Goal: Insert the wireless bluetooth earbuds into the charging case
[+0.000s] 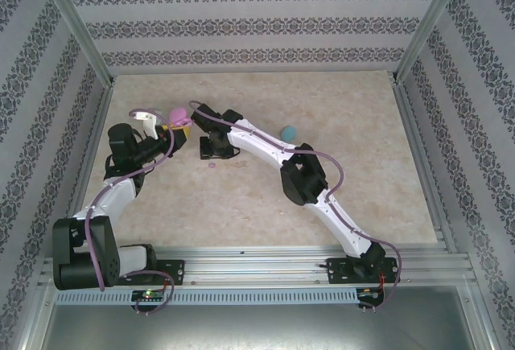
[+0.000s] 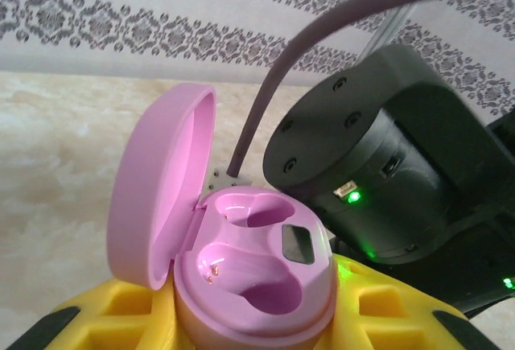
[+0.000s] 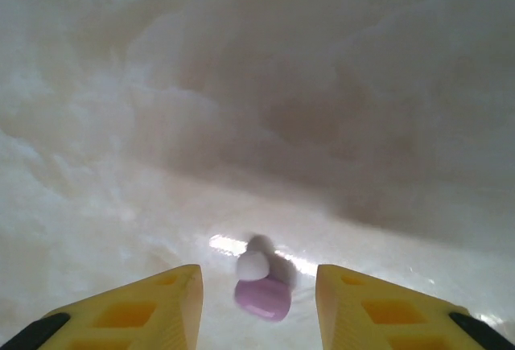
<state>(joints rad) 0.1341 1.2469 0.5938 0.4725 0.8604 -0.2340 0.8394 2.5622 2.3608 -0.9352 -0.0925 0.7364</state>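
Note:
My left gripper is shut on the base of a pink egg-shaped charging case, held up off the table. Its lid stands open and both sockets are empty. In the top view that gripper and the case are at the left. My right gripper points down at the table, open. A pink-purple earbud with a white tip lies between its yellow fingers, touching neither. From above, the right gripper hovers just over this earbud.
A light blue egg-shaped case lies on the table behind the right arm. The right arm's black wrist is close to the right of the pink case. Patterned walls and metal rails enclose the table.

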